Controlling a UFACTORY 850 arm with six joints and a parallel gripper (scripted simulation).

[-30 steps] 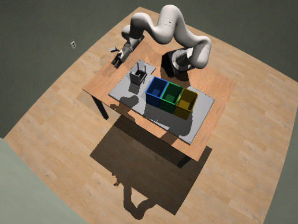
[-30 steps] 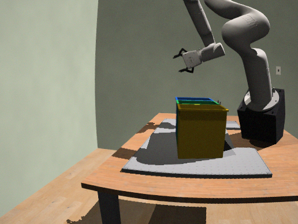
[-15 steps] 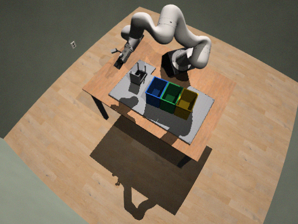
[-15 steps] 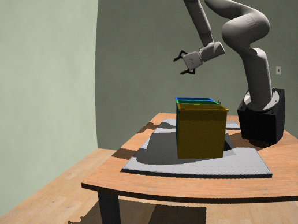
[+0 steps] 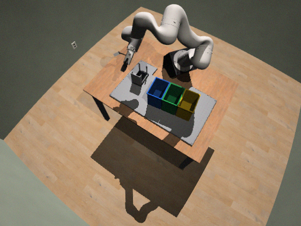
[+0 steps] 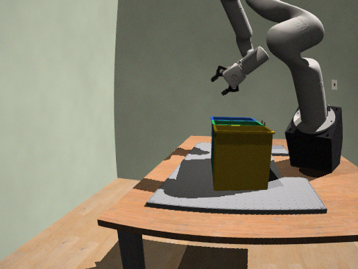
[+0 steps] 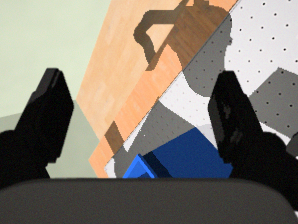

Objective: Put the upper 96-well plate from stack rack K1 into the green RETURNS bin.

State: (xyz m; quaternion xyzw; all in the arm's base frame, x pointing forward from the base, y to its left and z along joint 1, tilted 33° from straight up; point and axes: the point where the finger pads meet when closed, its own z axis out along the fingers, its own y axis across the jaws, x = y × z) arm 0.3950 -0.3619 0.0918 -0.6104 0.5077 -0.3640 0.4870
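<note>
The stack rack K1 [image 5: 139, 76] is a small dark grey frame on the grey mat, left of the bins. Its plates are too small to make out. The green bin [image 5: 173, 97] stands between the blue bin [image 5: 157, 91] and the yellow bin [image 5: 188, 103]. In the exterior view the yellow bin [image 6: 241, 157] hides most of the green bin [image 6: 236, 122] and the blue bin [image 6: 230, 118]. My gripper [image 5: 125, 64] [image 6: 220, 82] is open and empty, high in the air beyond the rack. The wrist view shows its open fingers over a corner of the blue bin [image 7: 175, 160].
The arm's black base [image 5: 178, 64] stands on the table behind the bins [image 6: 316, 142]. The table edge runs close to the mat's left side. The bins touch each other in a row.
</note>
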